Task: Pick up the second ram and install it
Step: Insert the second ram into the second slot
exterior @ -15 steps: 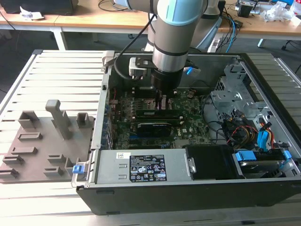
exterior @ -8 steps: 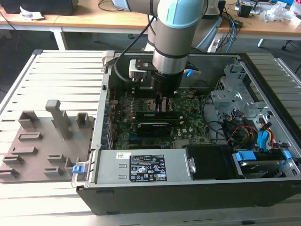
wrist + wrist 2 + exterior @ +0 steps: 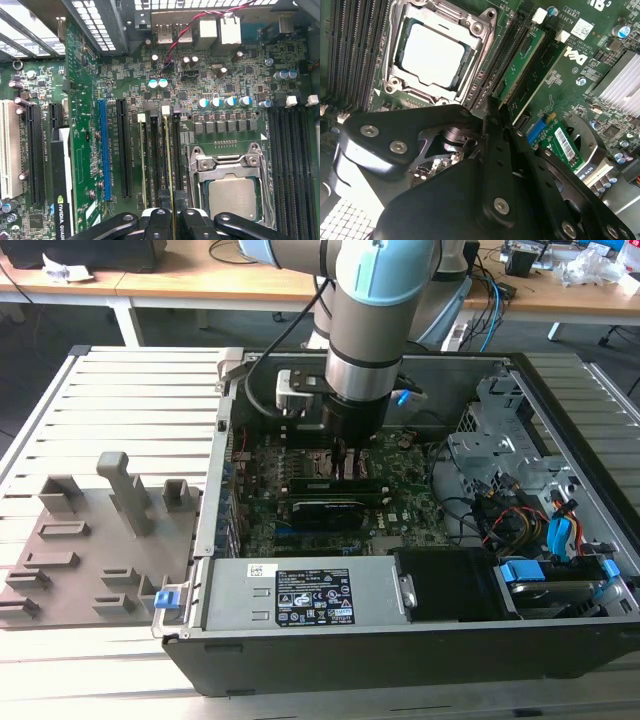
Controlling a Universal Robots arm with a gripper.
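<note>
matt black claw (image 3: 492,120), metal case (image 3: 560,420).

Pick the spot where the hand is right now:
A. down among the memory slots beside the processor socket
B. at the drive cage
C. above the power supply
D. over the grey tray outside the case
A: in the exterior view the hand reaches down onto the motherboard, and both wrist views show memory slots beside the processor socket.

In the exterior view, the arm's wrist (image 3: 355,390) hides part of the motherboard. In both wrist views, the gripper (image 3: 170,220) body covers the second ram's (image 3: 169,165) near end; the frame edge crops the gripper.
</note>
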